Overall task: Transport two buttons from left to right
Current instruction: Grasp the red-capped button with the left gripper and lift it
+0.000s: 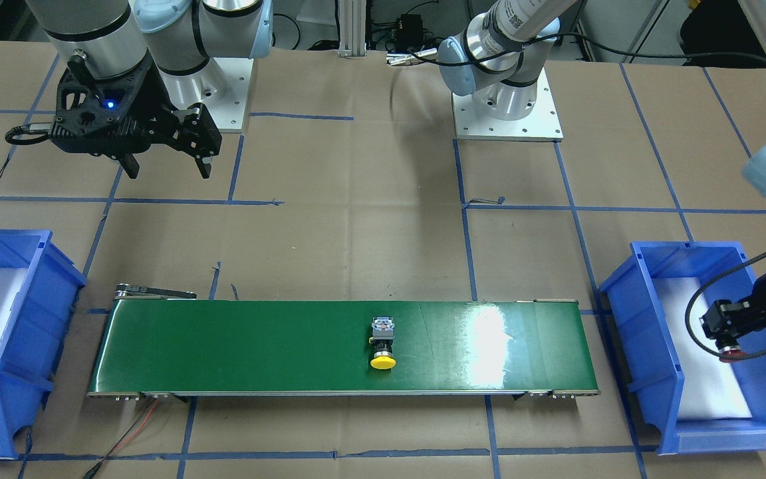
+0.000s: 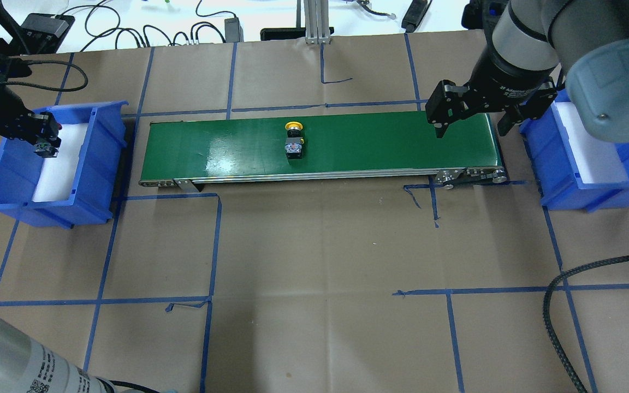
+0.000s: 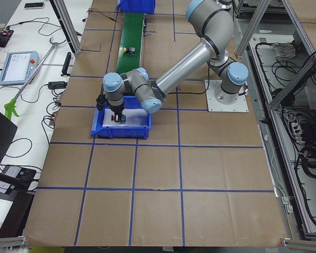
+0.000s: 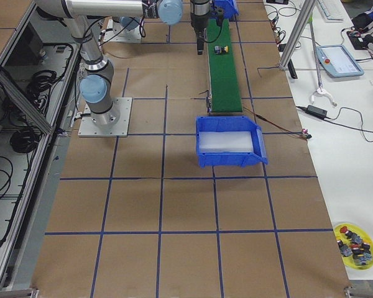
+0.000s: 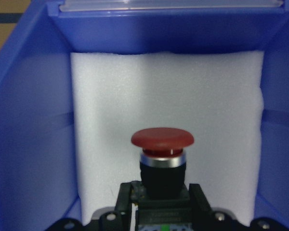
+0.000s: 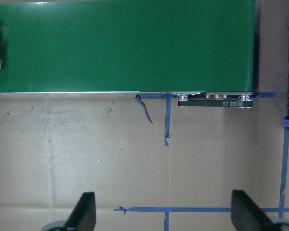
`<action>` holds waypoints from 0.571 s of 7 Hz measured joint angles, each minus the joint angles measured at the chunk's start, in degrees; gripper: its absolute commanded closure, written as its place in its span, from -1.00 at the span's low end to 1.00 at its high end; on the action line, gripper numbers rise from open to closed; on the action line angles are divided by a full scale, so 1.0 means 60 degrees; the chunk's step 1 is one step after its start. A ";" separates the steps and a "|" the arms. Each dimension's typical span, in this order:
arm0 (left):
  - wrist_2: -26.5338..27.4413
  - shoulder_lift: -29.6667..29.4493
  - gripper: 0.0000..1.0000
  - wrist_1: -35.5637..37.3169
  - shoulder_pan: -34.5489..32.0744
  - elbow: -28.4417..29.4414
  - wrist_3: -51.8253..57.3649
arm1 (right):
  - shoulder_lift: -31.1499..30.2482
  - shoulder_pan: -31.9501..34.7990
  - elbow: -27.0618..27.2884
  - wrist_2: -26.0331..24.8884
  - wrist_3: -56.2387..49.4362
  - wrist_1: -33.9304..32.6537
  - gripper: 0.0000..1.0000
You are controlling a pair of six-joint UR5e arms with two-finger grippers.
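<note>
A table [image 2: 314,245] covered in brown paper and gridded with blue tape [image 2: 213,240] carries a green conveyor belt [image 2: 374,144]. The belt lies between two blue bins, a left bin [image 2: 96,174] and a right bin [image 2: 560,174], one just off each end. A white foam pad [image 5: 168,91] lines each. On a white side table [image 3: 42,31] lie a tablet [image 3: 16,67], black cables [image 2: 129,35] and a yellow dish [image 4: 355,246] of small parts.

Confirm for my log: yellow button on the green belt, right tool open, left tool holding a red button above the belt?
One slip: the left tool holds the red button over white foam in the blue bin, not the green belt, as the left wrist view shows. The yellow button is on that belt; the right tool is open.
</note>
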 measured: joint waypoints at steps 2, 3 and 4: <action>0.0019 0.0951 0.88 -0.1174 -0.0030 0.0131 -0.0008 | 0.0005 0.0000 -0.0003 -0.0002 0.0000 -0.0009 -1.00; 0.0018 0.1194 0.88 -0.1461 -0.0103 0.0130 -0.0102 | 0.0007 0.0000 -0.0009 -0.0005 0.0000 -0.0012 -1.00; 0.0011 0.1337 0.88 -0.1631 -0.0287 0.0124 -0.0308 | 0.0007 0.0000 -0.0013 -0.0006 -0.0003 -0.0014 -1.00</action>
